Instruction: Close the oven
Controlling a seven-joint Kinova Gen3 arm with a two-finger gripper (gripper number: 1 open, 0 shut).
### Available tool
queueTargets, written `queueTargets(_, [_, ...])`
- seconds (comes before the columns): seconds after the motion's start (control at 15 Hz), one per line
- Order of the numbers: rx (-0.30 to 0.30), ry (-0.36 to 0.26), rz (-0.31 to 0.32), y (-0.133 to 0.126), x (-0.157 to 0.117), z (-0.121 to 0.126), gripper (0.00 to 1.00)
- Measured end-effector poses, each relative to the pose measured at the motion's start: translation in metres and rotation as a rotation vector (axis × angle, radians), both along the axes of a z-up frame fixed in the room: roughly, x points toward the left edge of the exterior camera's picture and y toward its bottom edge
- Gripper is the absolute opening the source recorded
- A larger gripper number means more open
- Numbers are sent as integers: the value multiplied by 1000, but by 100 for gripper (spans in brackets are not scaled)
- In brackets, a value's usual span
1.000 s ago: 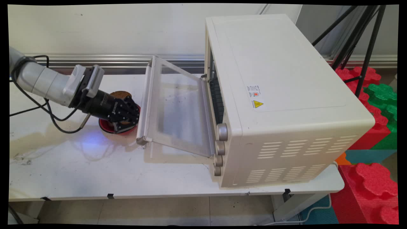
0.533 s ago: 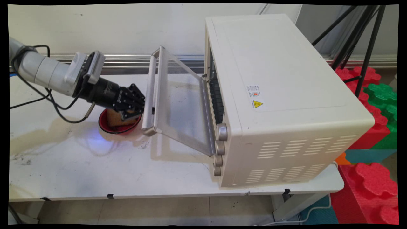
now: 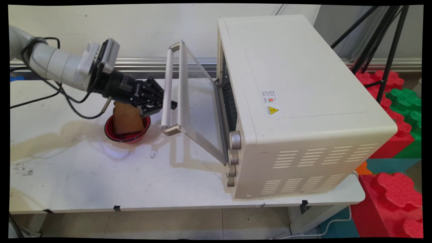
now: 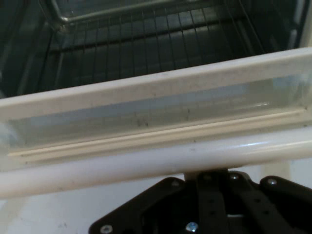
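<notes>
My black gripper (image 3: 169, 104) is shut, its fingers pressed together against the underside of the handle bar (image 3: 167, 84) of the cream toaster oven's (image 3: 297, 101) glass door (image 3: 199, 111). The door stands half raised, tilted steeply toward the oven's mouth. In the hand view the handle bar (image 4: 146, 161) crosses just above the gripper (image 4: 214, 176), and the door glass (image 4: 146, 109) and the wire rack (image 4: 146, 34) inside the oven lie beyond it. Below my wrist a slice of brown toast (image 3: 126, 118) stands upright in a red bowl (image 3: 111, 134).
The oven takes up the table's (image 3: 101, 175) right half, its knobs (image 3: 235, 140) facing the near left. Black cables (image 3: 77, 108) hang from the arm above the table. A black tripod (image 3: 388, 44) and red and green foam blocks (image 3: 398, 189) stand right of the table.
The gripper has risen and moved right, pushing the door handle up; the door swung from moderately to steeply tilted. The toast in the bowl now shows.
</notes>
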State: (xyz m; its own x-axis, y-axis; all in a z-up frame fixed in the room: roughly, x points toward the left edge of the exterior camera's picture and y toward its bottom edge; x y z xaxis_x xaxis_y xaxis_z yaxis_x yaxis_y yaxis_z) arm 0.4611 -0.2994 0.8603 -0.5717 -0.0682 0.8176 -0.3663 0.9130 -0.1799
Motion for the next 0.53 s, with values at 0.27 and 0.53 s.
queueTargets(0.27, [-1, 31, 1, -11, -14, 8, 0])
queueTargets(0.53, [-3, 48, -1, -19, -24, 13, 0])
